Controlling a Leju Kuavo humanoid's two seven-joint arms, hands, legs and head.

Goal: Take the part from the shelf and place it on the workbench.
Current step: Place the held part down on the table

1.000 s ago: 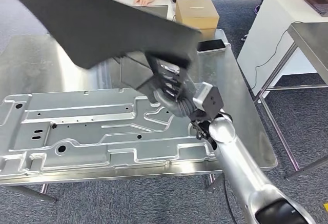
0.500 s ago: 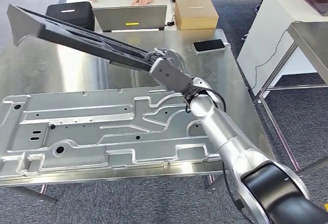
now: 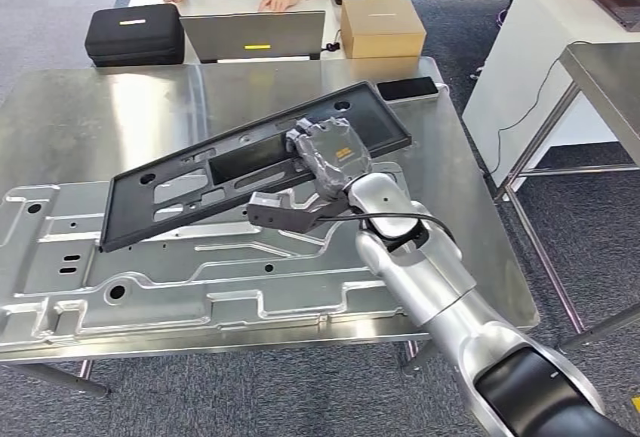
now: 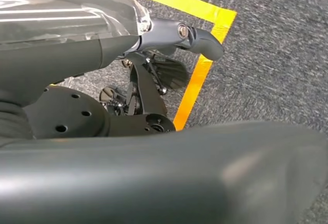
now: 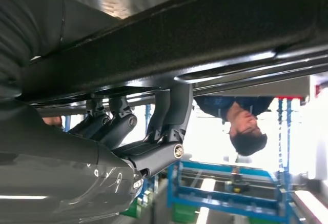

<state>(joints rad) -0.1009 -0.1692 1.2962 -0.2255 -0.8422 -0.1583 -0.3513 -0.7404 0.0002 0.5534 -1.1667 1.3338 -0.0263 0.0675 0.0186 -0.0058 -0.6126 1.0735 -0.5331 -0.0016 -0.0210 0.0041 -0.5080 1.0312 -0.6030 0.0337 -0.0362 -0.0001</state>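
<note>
Bright, even overhead light fills the head view. The steel surface (image 3: 468,207) throws pale glare streaks toward 11 o'clock, and the stamped metal panel (image 3: 189,277) shines softly. The black part (image 3: 226,172) stays matte and sharp, with slight stretching at the picture's corners. In the left wrist view the carpet floor (image 4: 270,44) is fairly sharp. In the right wrist view the background at 4 o'clock is blown out white, and the fingers (image 5: 174,116) sit backlit, dark.

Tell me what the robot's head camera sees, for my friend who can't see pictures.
The robot's right hand holds a long black part over a big silver metal panel on a shiny workbench. Behind it sit a laptop, a cardboard box and a black case.
</note>
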